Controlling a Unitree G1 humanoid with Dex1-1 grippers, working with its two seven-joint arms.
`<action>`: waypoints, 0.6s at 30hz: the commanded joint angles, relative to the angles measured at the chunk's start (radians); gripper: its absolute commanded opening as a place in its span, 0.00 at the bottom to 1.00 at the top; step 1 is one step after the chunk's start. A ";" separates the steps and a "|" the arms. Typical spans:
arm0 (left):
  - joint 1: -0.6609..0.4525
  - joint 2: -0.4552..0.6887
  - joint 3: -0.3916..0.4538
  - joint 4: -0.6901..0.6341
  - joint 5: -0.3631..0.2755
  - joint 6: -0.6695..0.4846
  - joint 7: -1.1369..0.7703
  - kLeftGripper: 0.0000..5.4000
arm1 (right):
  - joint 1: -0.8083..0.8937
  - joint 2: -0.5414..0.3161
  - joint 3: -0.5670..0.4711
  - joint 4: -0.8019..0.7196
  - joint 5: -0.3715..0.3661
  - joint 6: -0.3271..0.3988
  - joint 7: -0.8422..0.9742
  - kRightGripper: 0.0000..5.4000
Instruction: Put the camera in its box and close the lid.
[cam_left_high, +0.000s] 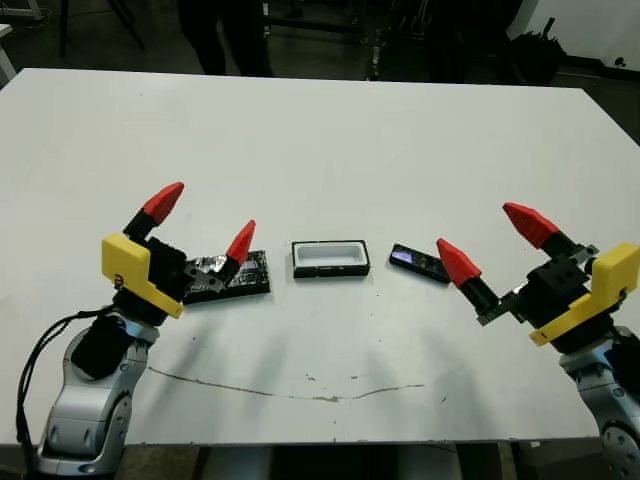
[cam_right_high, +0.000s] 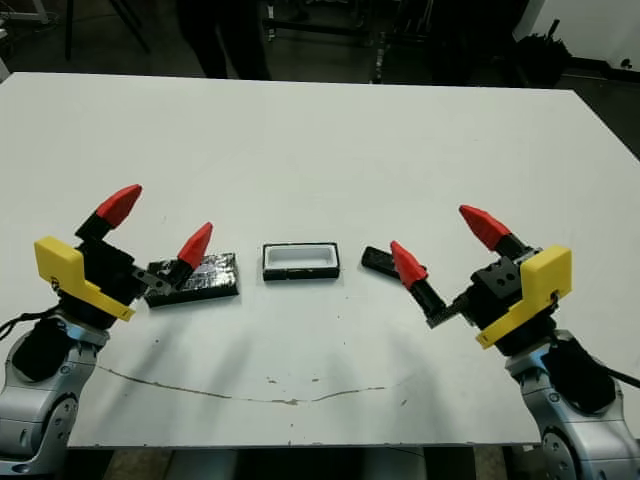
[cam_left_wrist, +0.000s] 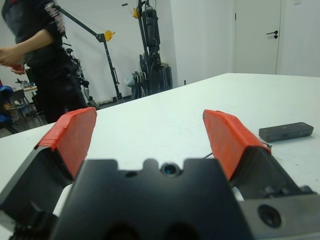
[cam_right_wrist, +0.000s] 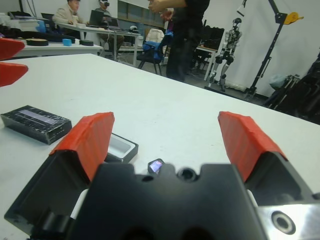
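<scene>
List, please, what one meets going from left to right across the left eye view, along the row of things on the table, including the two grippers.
left gripper → lid → box → camera → right gripper. The left gripper's inner finger overlaps the lid, and the right gripper's inner fingertip sits just past the camera's end.

Left claw (cam_left_high: 201, 222) at the lower left of the head view, both red-tipped fingers (cam_left_high: 162, 202) spread wide apart and pointing up and inward, holding nothing. Yellow bracket on the wrist, grey forearm running down to the bottom edge. Right claw (cam_left_high: 495, 243) at the lower right, mirrored: fingers (cam_left_high: 458, 262) equally splayed, angled up and leftward, empty, yellow bracket behind, grey forearm below.
</scene>
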 joint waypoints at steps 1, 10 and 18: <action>0.004 -0.003 -0.005 0.002 0.001 0.007 0.007 1.00 | -0.004 -0.017 0.001 0.010 -0.006 -0.014 0.017 1.00; 0.008 0.003 -0.013 -0.002 0.005 0.010 0.001 1.00 | -0.070 -0.107 -0.027 0.054 0.021 0.033 0.095 1.00; 0.012 0.003 -0.018 -0.022 0.015 0.029 0.021 1.00 | -0.358 -0.301 -0.001 0.362 -0.028 -0.008 0.321 1.00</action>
